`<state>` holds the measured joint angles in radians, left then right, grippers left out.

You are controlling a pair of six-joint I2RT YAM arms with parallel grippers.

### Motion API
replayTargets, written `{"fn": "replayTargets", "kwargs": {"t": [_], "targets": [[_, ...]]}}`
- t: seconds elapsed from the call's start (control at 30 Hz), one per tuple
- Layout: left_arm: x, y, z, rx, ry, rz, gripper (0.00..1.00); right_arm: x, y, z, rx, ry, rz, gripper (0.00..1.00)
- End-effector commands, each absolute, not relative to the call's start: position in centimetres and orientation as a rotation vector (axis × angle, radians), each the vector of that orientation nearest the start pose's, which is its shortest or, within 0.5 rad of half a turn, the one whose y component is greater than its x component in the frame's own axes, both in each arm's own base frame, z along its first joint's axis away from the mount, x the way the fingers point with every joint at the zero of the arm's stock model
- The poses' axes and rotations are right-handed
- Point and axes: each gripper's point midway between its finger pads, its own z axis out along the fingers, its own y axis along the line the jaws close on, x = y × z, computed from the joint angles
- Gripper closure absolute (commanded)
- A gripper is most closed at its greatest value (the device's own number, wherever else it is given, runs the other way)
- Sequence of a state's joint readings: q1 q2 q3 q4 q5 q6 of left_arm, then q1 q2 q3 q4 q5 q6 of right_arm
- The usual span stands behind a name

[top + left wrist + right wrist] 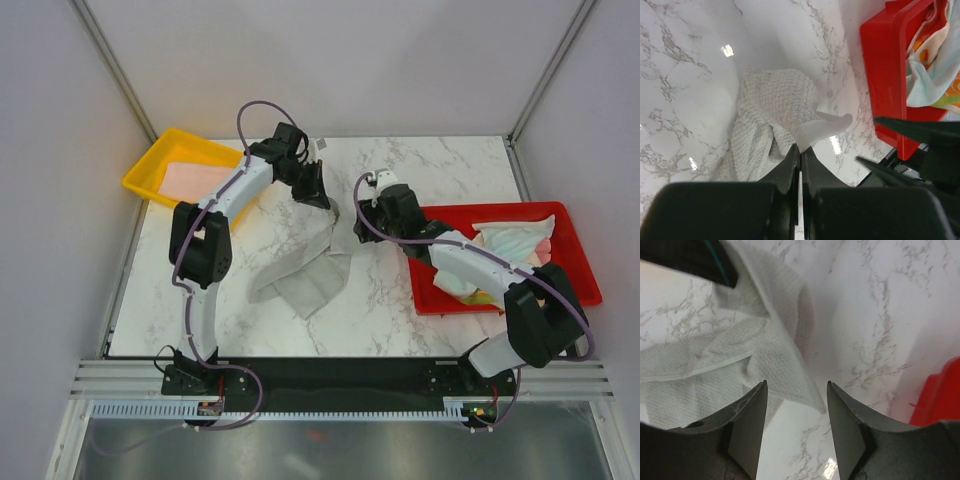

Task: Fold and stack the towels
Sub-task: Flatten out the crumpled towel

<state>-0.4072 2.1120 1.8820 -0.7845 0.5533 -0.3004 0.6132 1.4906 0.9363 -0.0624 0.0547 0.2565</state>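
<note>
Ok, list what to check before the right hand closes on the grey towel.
1. Left hand grip: ok, shut on a corner of the grey towel, holding it up.
2. Right hand ready: ok, jaws wide apart.
3. Towel edge between the right hand's fingers: cannot tell; a corner shows in the gap, but its depth is unclear.
4. Towel spread flat: not ok, it hangs twisted and bunches on the table.
5. Red tray out of the way: ok, off to the right hand's side.
6. Stack spot: ok, a pink towel lies flat in the yellow tray.
</note>
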Motion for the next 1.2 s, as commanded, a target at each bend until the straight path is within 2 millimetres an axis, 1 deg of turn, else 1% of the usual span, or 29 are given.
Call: {"fn": "replayTargets", "kwargs": {"t": [0.0, 0.03, 0.07, 0.1, 0.13, 0.17, 0.23, 0.3, 0.33, 0.37, 0.5, 0.6, 0.67, 0.73, 1.03, 1.17], "targets": [[42.1, -28.6, 13.0, 0.430, 2.590, -0.970, 0.98, 36.8, 24.1, 15.8, -0.419, 2.087, 0.520, 0.41], [42.3, -28.4, 13.0, 0.428, 2.589, -0.973, 0.98, 37.1, 23.5, 15.6, -0.423, 2.099, 0.522, 0.41], [42.4, -28.4, 12.8, 0.429, 2.587, -0.976, 0.98, 37.1, 23.6, 15.5, -0.449, 2.105, 0.535, 0.42], [42.4, -28.4, 12.7, 0.428, 2.589, -0.976, 0.98, 36.6, 24.1, 14.8, -0.509, 2.121, 0.576, 0.42], [42.5, -28.3, 12.5, 0.426, 2.591, -0.977, 0.98, 36.6, 24.1, 14.4, -0.525, 2.130, 0.597, 0.42], [42.6, -28.4, 12.6, 0.433, 2.583, -0.980, 0.98, 36.5, 24.1, 13.5, -0.541, 2.154, 0.618, 0.42], [42.8, -28.3, 12.4, 0.435, 2.580, -0.972, 0.98, 36.3, 24.3, 12.9, -0.574, 2.164, 0.685, 0.42], [43.0, -28.4, 12.4, 0.440, 2.572, -0.976, 0.98, 36.9, 23.8, 11.7, -0.578, 2.196, 0.689, 0.42], [42.9, -28.5, 12.2, 0.442, 2.577, -0.981, 0.98, 37.0, 23.9, 11.4, -0.592, 2.204, 0.708, 0.42], [42.9, -28.6, 12.3, 0.449, 2.570, -0.994, 0.98, 37.4, 24.0, 10.9, -0.596, 2.222, 0.710, 0.42], [43.0, -28.6, 11.9, 0.464, 2.567, -0.991, 0.98, 38.1, 23.7, 10.4, -0.623, 2.234, 0.707, 0.43], [43.2, -28.5, 11.3, 0.469, 2.573, -0.983, 0.98, 38.0, 23.4, 9.7, -0.643, 2.254, 0.729, 0.44], [43.3, -28.4, 10.8, 0.463, 2.583, -0.982, 0.98, 37.6, 23.3, 8.6, -0.656, 2.295, 0.740, 0.44], [43.4, -28.4, 10.6, 0.463, 2.584, -0.982, 0.98, 37.4, 23.2, 7.9, -0.693, 2.301, 0.732, 0.44], [44.1, -28.2, 9.8, 0.447, 2.594, -0.976, 0.98, 36.8, 22.3, 5.5, -0.722, 2.368, 0.700, 0.47], [44.6, -27.8, 9.7, 0.433, 2.592, -0.972, 0.98, 36.8, 22.4, 5.1, -0.724, 2.379, 0.707, 0.50]]}}
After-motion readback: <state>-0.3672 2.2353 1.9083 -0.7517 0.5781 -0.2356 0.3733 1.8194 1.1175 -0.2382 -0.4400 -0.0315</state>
